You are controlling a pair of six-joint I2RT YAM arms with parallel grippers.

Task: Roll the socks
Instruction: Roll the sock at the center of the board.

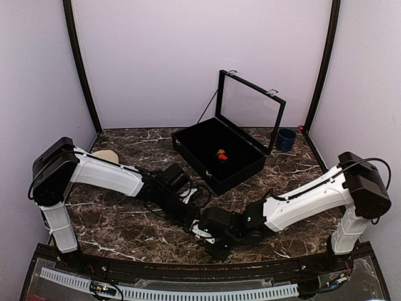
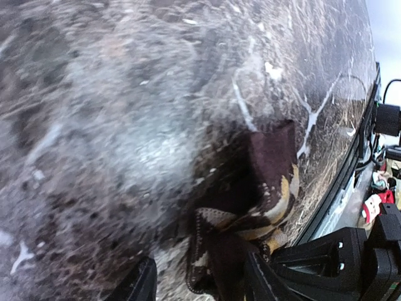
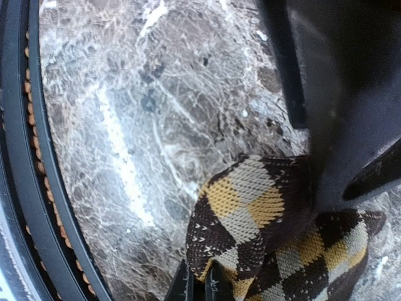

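The tan-diamond sock lies on the marble table at its 6 o'clock side, close to the front rail, under the point where the two wrists meet. In the overhead view the arms hide it.

The right gripper has its fingers pinched nearly together on the near corner of the sock, so it is gripping cloth. The left gripper has its fingers spread, with the bunched sock between them and lying against the finger on the 3 o'clock side. It grips nothing. In the right wrist's view its dark body bears down on the fabric at the sock's 2 o'clock edge.

This arrangement suits rolling: one hand pins the strip so it cannot slide, and the other holds an end to turn it over on itself. The cloth is doubled, one flap of diamonds lying over another layer.

In the left wrist's view the sock runs from 7 o'clock, at the fingers, up to 1 o'clock, where its plain dark end lies near the table's front rail. That view is blurred and the cloth is crumpled, so the long axis probably follows this line rather than certainly.

A small red-and-orange bundle sits in the open black case at 12 o'clock, well apart from the work. A blue cup stands just beside the case, at its 3 o'clock.
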